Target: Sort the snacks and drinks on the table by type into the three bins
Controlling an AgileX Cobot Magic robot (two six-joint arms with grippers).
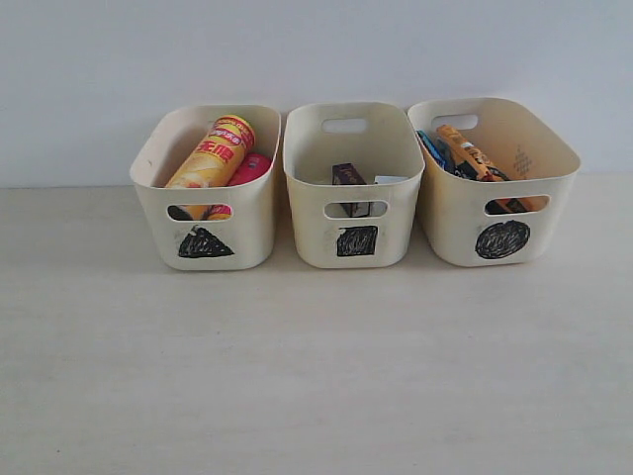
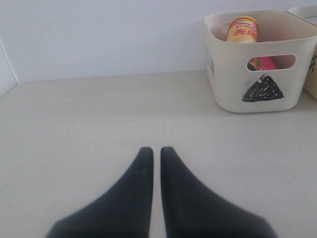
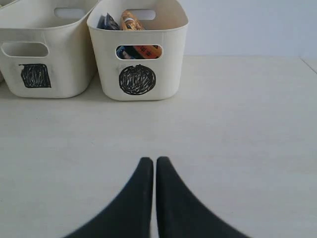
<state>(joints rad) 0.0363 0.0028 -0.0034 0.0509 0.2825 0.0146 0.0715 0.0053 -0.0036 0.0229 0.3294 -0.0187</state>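
Note:
Three cream bins stand in a row at the back of the table (image 1: 316,376). The triangle bin (image 1: 259,213) (image 2: 225,89) holds the yellow chip tube (image 1: 213,153) (image 2: 241,29) and the pink tube (image 1: 252,166) (image 2: 262,63). In the square bin (image 1: 307,218) (image 3: 69,59) sit the dark purple carton (image 1: 348,176) and the white carton (image 1: 389,180). The circle bin (image 1: 450,213) (image 3: 168,59) contains the blue bag (image 1: 432,150) (image 3: 106,21) and the orange bag (image 1: 467,151) (image 3: 131,21). My left gripper (image 2: 156,148) and right gripper (image 3: 155,159) are shut on nothing, low over bare table, outside the exterior view.
A pale wall (image 1: 316,49) rises right behind the bins. The beige tabletop stretches in front of them. A side edge of the table (image 3: 308,64) shows in the right wrist view.

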